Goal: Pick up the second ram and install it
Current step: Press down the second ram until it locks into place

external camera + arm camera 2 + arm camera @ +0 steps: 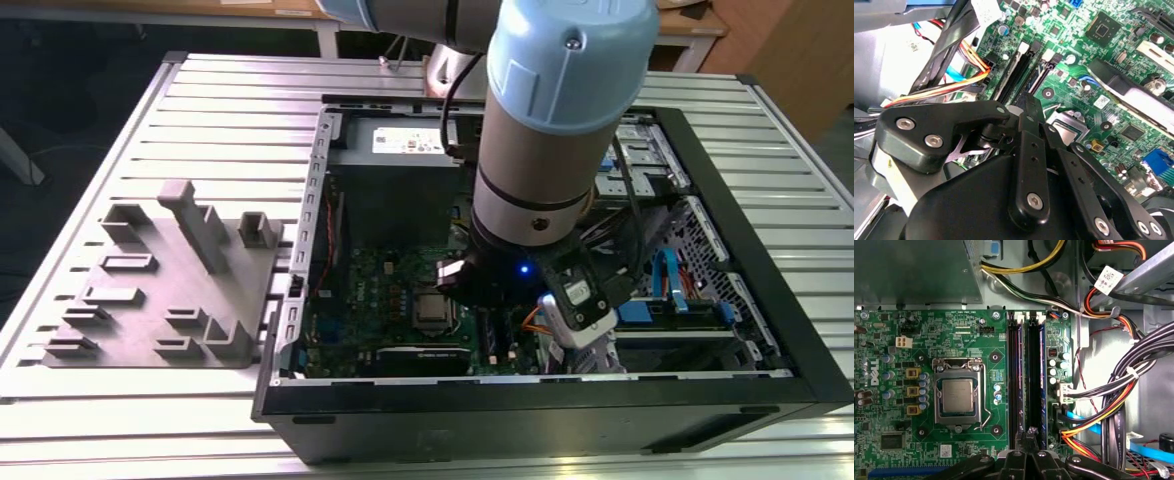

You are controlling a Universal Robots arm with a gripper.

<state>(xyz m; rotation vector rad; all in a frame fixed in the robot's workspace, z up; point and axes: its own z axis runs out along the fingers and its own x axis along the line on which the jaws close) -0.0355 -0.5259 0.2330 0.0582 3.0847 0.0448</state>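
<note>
In the first wrist view, two long black memory slots run side by side on the green motherboard [919, 340]. A thin dark strip with a blue-green edge, the second ram [1037, 380], stands edge-on in the slot nearer the cables. My gripper [1026, 434] is shut, its black fingertips meeting in a narrow point just over the near end of the slots, between the two rows. I see nothing held between them. In the second wrist view the gripper [1029, 102] points at the same slots [1016, 70]. In the exterior view the arm [541, 150] reaches down into the open computer case [534, 420].
The processor socket [958, 395] lies beside the slots. Bundles of black, orange, yellow and blue cables [1114, 405] crowd the other side. A grey power supply box [914, 270] closes the far end. A grey plastic fixture [160, 290] with upright slabs sits at the exterior view's left.
</note>
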